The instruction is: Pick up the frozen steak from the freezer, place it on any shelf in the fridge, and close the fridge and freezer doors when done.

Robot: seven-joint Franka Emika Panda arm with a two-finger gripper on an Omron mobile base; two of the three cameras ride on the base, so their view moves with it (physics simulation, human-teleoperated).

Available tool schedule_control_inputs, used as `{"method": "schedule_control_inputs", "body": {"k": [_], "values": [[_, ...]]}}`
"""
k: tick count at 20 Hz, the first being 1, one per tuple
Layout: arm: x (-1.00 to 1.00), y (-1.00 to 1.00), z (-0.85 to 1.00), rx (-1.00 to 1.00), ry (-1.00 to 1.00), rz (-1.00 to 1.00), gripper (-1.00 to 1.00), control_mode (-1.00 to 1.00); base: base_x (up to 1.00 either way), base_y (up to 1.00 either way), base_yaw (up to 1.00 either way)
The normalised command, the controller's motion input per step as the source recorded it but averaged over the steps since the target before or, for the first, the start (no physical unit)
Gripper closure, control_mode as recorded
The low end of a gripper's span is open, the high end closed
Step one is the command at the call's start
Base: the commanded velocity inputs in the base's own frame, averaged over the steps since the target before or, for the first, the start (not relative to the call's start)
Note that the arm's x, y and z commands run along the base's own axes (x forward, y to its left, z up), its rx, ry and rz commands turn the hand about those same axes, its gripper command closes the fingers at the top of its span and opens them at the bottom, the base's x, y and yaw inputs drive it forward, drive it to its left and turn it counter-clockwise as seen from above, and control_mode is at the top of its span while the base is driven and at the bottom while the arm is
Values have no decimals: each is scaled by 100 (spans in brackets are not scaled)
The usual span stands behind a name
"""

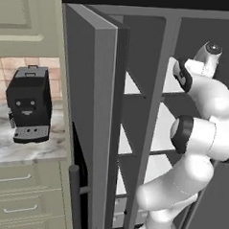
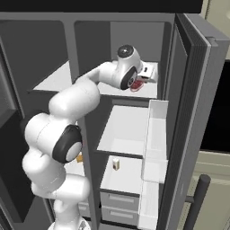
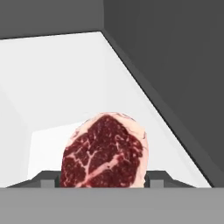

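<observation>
The gripper [image 2: 144,81] is clamped on the frozen steak [image 3: 104,152], holding it just above the topmost white shelf [image 2: 150,91] inside the fridge [image 2: 134,36]. The fridge door [image 2: 191,112] stands open.

Kitchen surroundings beside the open appliance

In the left base view a black coffee machine [image 1: 28,104] with a grey lower panel stands on a marbled grey-white counter [image 1: 18,146], in front of a tan tiled backsplash [image 1: 8,74]. Above it hangs a cream wall cabinet [image 1: 24,19] with a recessed panel door, and below the counter sit cream drawers [image 1: 20,194] with slim pale bar pulls, stacked one above another. In the right base view a small orange item [image 2: 80,158] lies on a white panel of the narrower compartment, and a small white-and-red item [image 2: 116,163] stands upright on a lower white panel of the wider one
</observation>
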Motion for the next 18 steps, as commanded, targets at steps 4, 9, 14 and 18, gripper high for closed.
{"method": "schedule_control_inputs", "body": {"k": [4, 9, 14, 18], "values": [[95, -2, -2, 0, 0, 5, -100, -100, 0, 0, 0], [1, 10, 15, 0, -2, 1, -100, -100, 0, 0, 0], [-83, 27, 25, 0, -13, 0, -100, -100, 0, 0, 0], [-100, 61, -2, 0, -21, 0, -100, -100, 0, 0, 0]]}}
